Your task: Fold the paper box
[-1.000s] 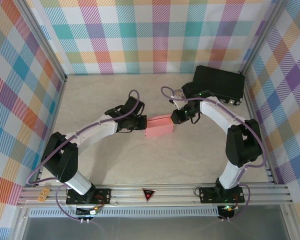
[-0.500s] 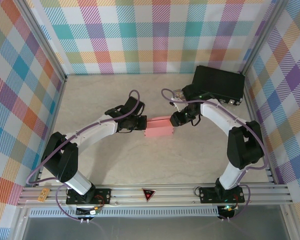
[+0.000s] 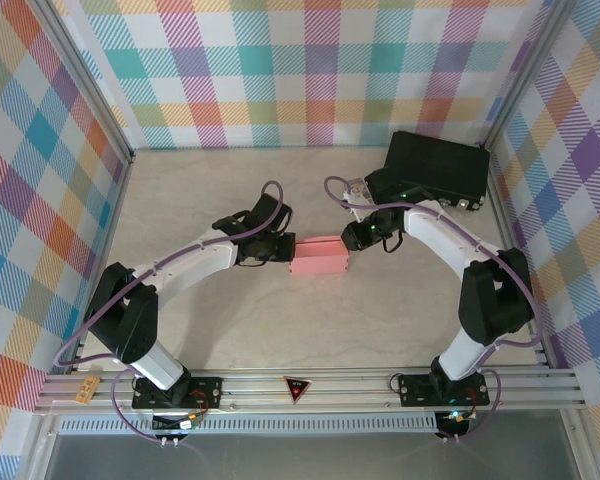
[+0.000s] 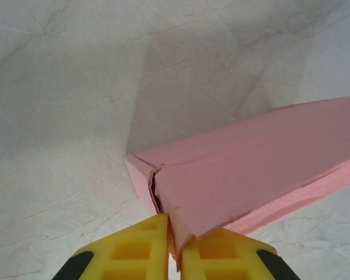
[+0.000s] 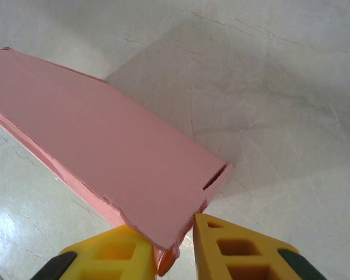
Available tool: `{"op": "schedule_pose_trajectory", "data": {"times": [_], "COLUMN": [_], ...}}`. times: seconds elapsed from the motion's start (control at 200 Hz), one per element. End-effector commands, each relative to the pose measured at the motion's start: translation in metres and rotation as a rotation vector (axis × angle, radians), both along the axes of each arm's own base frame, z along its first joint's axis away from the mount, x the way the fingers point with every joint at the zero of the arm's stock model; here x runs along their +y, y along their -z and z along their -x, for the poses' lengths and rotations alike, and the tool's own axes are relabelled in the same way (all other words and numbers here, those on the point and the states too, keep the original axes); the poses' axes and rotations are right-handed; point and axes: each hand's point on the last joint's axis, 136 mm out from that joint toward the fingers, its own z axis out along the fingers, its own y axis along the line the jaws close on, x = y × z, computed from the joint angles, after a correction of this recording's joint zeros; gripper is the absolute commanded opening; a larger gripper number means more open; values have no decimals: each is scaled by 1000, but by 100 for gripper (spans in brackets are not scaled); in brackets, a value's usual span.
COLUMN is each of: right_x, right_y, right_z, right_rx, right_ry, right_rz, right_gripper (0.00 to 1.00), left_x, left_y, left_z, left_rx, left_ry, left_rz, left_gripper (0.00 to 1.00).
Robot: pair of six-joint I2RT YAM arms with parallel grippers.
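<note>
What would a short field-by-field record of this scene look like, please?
task thing: paper box, salmon-pink, folded into a shallow rectangular shape
position: middle of the table, between the two grippers
left gripper: shut on the edge at the box's left end
right gripper: at the box's right end, jaws slightly apart around a corner edge; grip unclear
other: black case at the far right corner, apart from the box

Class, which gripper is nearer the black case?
Right. The right gripper is at the box's right end, just in front of the black case; the left gripper is at the box's left end, farther off.
</note>
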Motion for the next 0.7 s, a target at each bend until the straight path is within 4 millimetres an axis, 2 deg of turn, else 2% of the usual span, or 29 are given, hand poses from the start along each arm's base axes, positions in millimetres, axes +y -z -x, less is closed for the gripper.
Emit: {"op": "schedule_pose_trajectory", "data": {"times": [0.0, 0.155, 0.28, 0.695], "right_x": [-1, 0, -1, 11], "right_y": [1, 8, 13, 14], "right_z": [13, 19, 22, 30], "right_rx": [28, 63, 78, 122], "right_ry": [-9, -7, 0, 25], "right_rz": [0, -7, -7, -42], "right_gripper": [19, 11, 9, 12], "left_x": [2, 0, 0, -3], "left_y": [10, 9, 11, 9], "left_z": [10, 10, 12, 13], "left_rx": [44, 45, 47, 42], "left_ry": [24, 27, 31, 40], "left_rz": [-44, -38, -40, -31], "left_gripper": [13, 14, 14, 17]}}
